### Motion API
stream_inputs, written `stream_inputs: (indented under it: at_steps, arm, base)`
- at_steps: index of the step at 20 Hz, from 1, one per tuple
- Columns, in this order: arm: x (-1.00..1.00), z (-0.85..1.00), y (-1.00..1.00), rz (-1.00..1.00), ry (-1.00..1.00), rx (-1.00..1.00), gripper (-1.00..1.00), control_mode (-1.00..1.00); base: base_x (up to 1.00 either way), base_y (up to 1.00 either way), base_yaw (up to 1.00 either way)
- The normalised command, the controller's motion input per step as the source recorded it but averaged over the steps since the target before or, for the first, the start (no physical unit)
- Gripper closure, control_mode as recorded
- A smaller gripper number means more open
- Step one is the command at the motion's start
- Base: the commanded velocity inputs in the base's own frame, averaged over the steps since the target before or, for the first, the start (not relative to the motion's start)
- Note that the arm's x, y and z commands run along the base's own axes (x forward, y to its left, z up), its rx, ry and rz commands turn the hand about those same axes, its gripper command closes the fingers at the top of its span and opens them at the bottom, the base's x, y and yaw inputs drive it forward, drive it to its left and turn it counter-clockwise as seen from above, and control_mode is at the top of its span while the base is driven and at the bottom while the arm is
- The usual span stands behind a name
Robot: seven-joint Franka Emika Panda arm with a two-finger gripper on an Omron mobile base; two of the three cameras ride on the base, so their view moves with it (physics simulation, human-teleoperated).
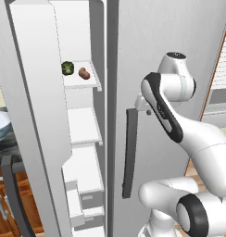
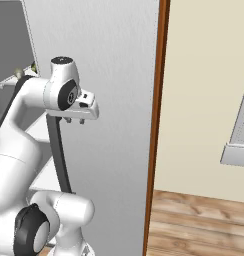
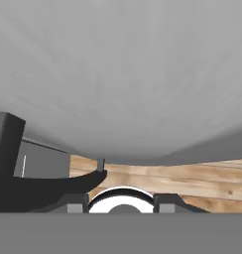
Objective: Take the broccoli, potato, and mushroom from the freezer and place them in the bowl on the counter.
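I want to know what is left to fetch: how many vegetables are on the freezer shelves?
3 visible: the broccoli, the potato and the mushroom, side by side on the top shelf of the open freezer. Others may be hidden behind its door.

I see a dark green broccoli (image 1: 67,68) and a reddish-brown potato (image 1: 84,73) on a white shelf (image 1: 89,82) of the light-grey freezer (image 1: 36,92). Its handle (image 1: 129,152) is dark. The bowl (image 1: 1,125) looks pale bluish-white; the floor (image 2: 199,220) is light wood-grained planks.
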Motion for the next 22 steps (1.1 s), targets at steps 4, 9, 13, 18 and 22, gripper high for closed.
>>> stream_inputs:
  at_steps: [4,9,13,18,22]
  arm:
    - [-0.17,-0.01,-0.02,0.00,0.01,0.00,-1.00,-1.00]
    - [-0.31,0.00,0.00,0.00,0.00,0.00,-1.00,-1.00]
    - [0.00,0.00,0.00,0.00,0.00,0.00,-1.00,-1.00]
    - [-0.09,0.00,0.00,0.00,-0.05,0.00,-1.00,-1.00]
    - [-0.06,0.00,0.00,0.00,-0.05,0.00,-1.00,1.00]
  base:
    - [0.00,0.00,0.00]
    - [0.00,0.00,0.00]
    - [0.00,0.00,0.00]
    - [0.00,0.00,0.00]
    - [-0.20,0.11,0.00]
